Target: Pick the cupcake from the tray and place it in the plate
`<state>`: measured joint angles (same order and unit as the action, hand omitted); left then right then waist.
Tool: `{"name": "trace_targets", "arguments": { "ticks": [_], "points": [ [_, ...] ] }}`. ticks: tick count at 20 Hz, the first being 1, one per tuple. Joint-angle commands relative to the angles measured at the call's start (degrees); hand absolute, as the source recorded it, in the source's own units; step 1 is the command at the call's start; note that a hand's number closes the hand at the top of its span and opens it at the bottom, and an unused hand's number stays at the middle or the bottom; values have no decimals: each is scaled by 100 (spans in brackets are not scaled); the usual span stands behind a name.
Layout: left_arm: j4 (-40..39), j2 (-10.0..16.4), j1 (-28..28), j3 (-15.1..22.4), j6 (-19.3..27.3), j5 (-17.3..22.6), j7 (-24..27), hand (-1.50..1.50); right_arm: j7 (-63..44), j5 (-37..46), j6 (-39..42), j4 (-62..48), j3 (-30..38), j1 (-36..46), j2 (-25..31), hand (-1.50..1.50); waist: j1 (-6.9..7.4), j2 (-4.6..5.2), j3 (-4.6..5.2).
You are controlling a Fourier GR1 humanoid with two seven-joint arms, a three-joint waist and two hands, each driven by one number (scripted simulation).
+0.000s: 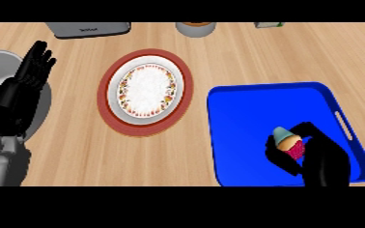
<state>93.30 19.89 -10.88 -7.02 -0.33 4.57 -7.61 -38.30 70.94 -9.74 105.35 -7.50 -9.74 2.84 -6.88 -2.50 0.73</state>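
Head view shows the grasp step of the task. The right hand comes in from the lower right, and its thumb and fingers curl round the cupcake. The cupcake sits over the lower right part of the blue tray. It leans, with its pale blue top toward the upper left and its pink wrapper toward the palm. Whether it has left the tray floor cannot be told from this angle.

The plate lies well apart to the upper left. It is white with a patterned ring, has a broad red-brown border, and holds nothing. As I judge it, the next move calls for a lift high enough to clear the tray's raised wall. After that comes a carry leftward across the bare wood to the middle of the plate. There the cupcake should be turned upright before the fingers let go.

The left hand rests open at the left edge with its fingers up, partly over a grey round thing that is cut off by the frame.

The table is light wood with a fine grain. Along its far edge stand a grey toaster, a round cup and a small greenish item that is too cropped to name. No more of the room shows.
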Motion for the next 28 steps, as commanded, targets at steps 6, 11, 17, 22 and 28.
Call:
{"name": "trace_targets", "arguments": {
  "ticks": [6,11,17,22,28],
  "points": [
    [-69,-86,-316,261,-205,26,53,0,-2559,1595,-129,1282,-2568,569,-280,150,515,175,-26],
    [-19,-236,-461,456,-230,-1,73,0,-4080,2069,493,868,-3225,1921,-282,150,794,253,-41],
    [-68,-326,-623,607,-202,-88,-16,0,-4639,1510,381,238,-3051,3107,-281,150,981,312,-55],
    [75,-344,-638,650,-273,-22,-61,0,-4686,903,3,-628,-2457,3798,-281,150,1193,324,-66],
    [-159,-348,-898,611,-284,-34,-18,0,-4688,480,-261,-1946,-1903,4519,-281,150,1193,369,-67]
  ]
}}
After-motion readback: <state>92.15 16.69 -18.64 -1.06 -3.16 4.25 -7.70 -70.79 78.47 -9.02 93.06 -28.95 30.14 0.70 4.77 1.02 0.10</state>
